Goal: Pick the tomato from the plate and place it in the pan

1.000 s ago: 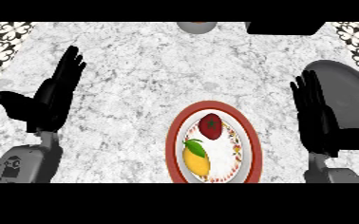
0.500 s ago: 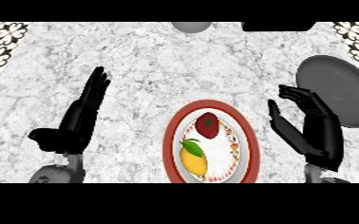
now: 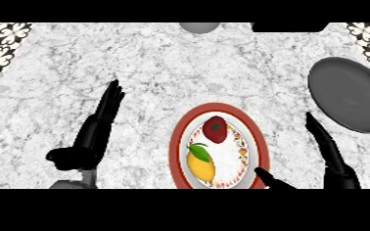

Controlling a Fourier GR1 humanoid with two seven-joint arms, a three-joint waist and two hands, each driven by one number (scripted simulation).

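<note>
- Black left hand [image 3: 90,137] rests lower left, fingers straight, empty.
- Tomato [image 3: 215,128] sits untouched on the red-rimmed plate [image 3: 175,144], lower centre: you are at the reach.
- Right hand [image 3: 329,151], lower right beside the plate, is spread and empty; next, close it round the tomato.
- Pan [image 3: 347,93] lies at right edge.

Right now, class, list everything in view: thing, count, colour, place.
counter: one, grey-white marble, fills the view
plate: one, red rim, white centre, lower middle
tomato: one, red, plate's far half
yellow fruit: one, yellow with green leaf, plate's near half
pan: one, dark grey, right edge
round thing: one, grey, top edge, cut off
dark shape: one, black, top edge
left hand: one, black, open, left of the plate
right hand: one, black, open, right of the plate
</note>
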